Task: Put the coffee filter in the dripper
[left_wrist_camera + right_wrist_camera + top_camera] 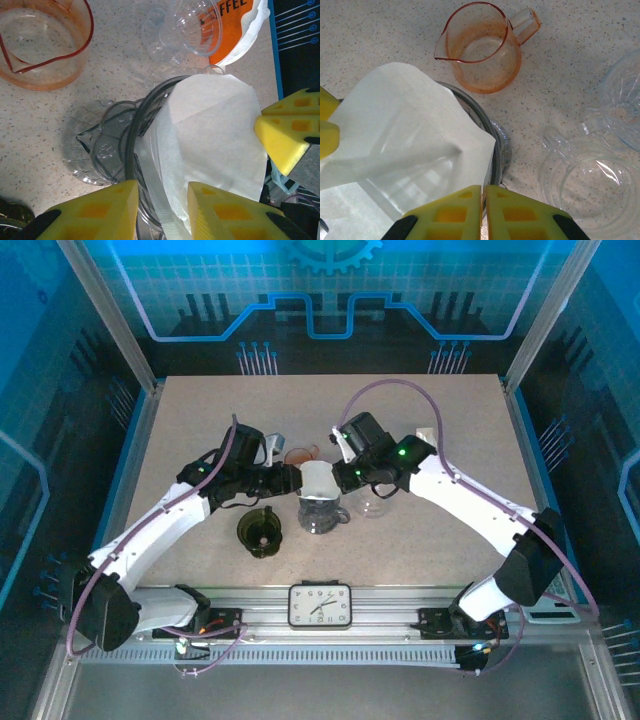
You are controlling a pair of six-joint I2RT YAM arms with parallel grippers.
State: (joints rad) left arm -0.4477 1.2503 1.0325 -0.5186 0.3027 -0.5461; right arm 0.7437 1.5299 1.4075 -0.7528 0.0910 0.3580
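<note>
The right gripper (483,194) has its jaws pressed almost together, pinching the near edge of the filter (405,120). The left gripper (162,192) stands part-way spread, astride the opposite edge and the dripper (131,150) rim; whether it bites I cannot tell. The filter stands roughly upright at the middle of the table (200,420), in the dripper's mouth, seemingly with its wide end up and its narrow end down.
</note>
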